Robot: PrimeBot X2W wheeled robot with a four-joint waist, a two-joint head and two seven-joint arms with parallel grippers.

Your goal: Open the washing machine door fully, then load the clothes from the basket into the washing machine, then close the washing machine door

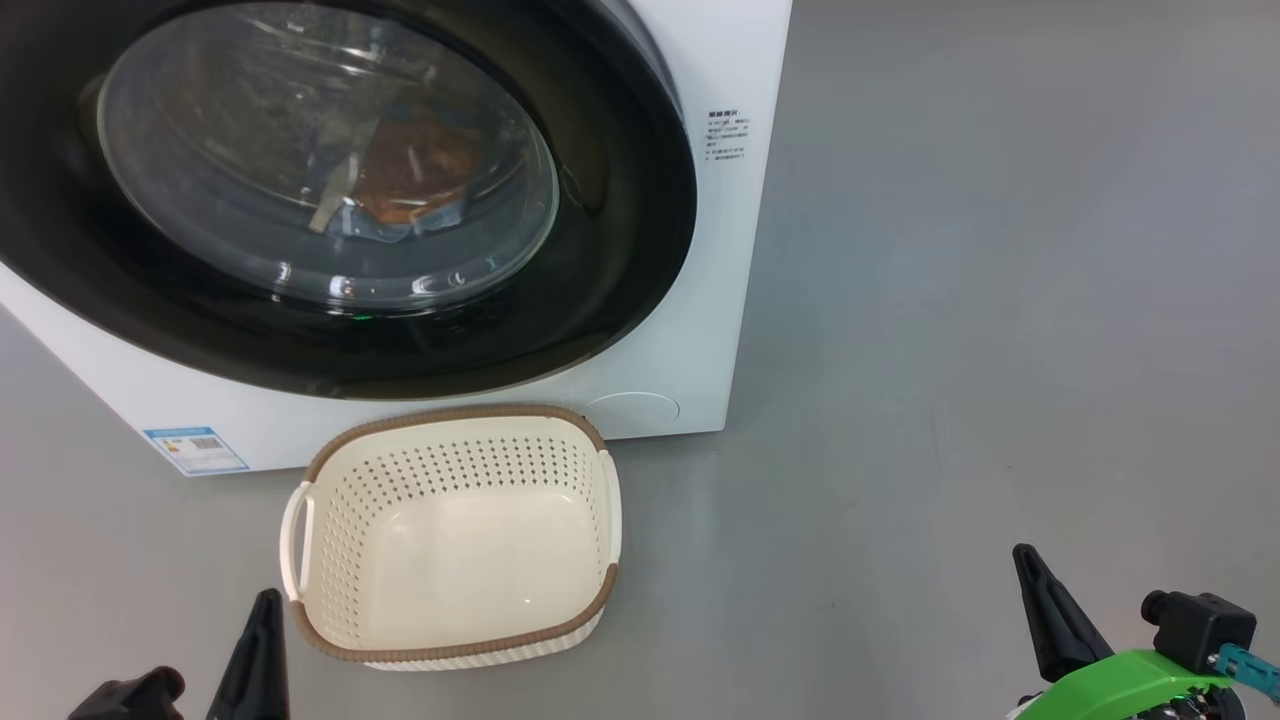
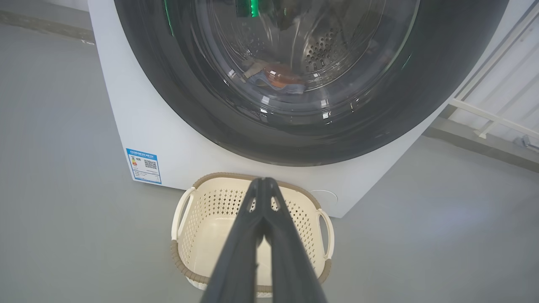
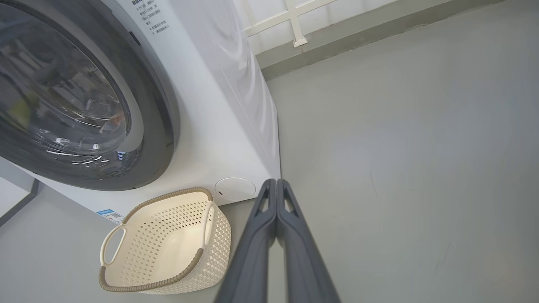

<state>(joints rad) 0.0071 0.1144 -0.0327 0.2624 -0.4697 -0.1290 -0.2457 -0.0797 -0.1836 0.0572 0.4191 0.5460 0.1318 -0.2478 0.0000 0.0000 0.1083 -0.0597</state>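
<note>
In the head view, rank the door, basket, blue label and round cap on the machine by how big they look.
1. door, largest even though cropped by the frame.
2. basket.
3. blue label and round cap: look about alike, so I won't rank them.

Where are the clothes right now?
The clothes lie inside the washing machine, seen through its closed door in the head view's upper left, above the empty basket.
</note>
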